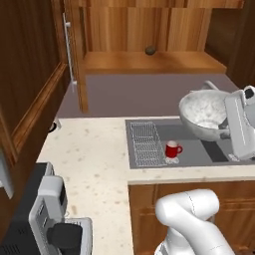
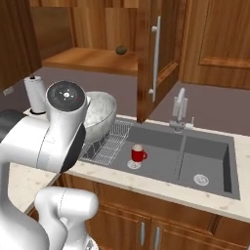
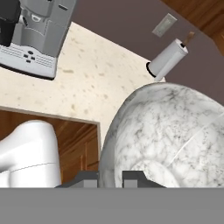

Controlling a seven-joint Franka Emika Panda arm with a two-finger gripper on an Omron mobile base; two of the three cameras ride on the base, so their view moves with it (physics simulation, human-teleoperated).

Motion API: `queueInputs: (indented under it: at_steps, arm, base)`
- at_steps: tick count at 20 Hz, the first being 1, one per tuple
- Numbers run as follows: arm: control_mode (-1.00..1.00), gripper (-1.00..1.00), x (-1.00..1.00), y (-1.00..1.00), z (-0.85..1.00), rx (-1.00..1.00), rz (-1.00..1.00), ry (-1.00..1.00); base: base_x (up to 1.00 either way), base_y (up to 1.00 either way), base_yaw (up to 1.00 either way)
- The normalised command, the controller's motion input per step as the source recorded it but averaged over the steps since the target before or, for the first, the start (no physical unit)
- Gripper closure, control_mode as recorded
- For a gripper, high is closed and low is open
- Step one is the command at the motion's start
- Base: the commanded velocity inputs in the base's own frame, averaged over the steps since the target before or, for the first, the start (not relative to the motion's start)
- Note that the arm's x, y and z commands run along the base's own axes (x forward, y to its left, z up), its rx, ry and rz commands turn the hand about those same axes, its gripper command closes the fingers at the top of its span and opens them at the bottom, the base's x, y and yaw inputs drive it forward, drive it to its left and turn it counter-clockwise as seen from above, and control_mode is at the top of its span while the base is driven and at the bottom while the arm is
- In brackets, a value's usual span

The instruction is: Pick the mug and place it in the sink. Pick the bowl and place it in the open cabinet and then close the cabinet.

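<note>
1. My end effector (image 3: 109, 178) was clenched on the rim of the bowl (image 1: 205, 113); in the hand view one finger sat on each side of the bowl wall.
2. The bowl hung in the air above the sink (image 1: 209, 153), tilted, its open side facing partly toward the left base camera. It was clear of the tabletop (image 1: 94, 164).
3. In the right base view the bowl (image 2: 100, 114) showed just behind my arm, above the wire rack (image 2: 107, 144).
4. The mug (image 1: 173, 149) stood upright in the left basin of the sink, on or just beside the round drain, next to the rack (image 1: 147, 143). Its handle pointed right in the left base view.
5. The cabinet (image 1: 144, 35) was open, door (image 2: 156, 58) swung out with its bar handle (image 2: 156, 51) visible. A small dark round item (image 1: 150, 50) lay on the shelf; I could not tell what it was.
6. A faucet (image 2: 179, 110) stood behind the sink.
7. A paper towel roll (image 3: 168, 59) stood on the tabletop near the back wall, well apart from the mug.
8. A coffee machine (image 1: 50, 214) sat on the tabletop at the left.
</note>
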Motion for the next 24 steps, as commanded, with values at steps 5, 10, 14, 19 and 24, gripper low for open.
queueInputs:
  at_steps: [5,10,14,19,24]
  arm:
    - [1.0,1.0,0.0,0.0,0.0,0.0,0.0,0.0]
    - [1.0,1.0,0.0,0.0,0.0,0.0,0.0,0.0]
    - [1.0,1.0,0.0,0.0,0.0,0.0,0.0,0.0]
    - [1.0,1.0,0.0,0.0,0.0,0.0,0.0,0.0]
    - [1.0,1.0,0.0,0.0,0.0,0.0,0.0,0.0]
  base:
    - [1.0,0.88,0.31]
    - [1.0,1.0,0.25]
    - [1.0,0.95,0.26]
    - [1.0,0.99,0.13]
    - [0.87,1.0,-0.06]
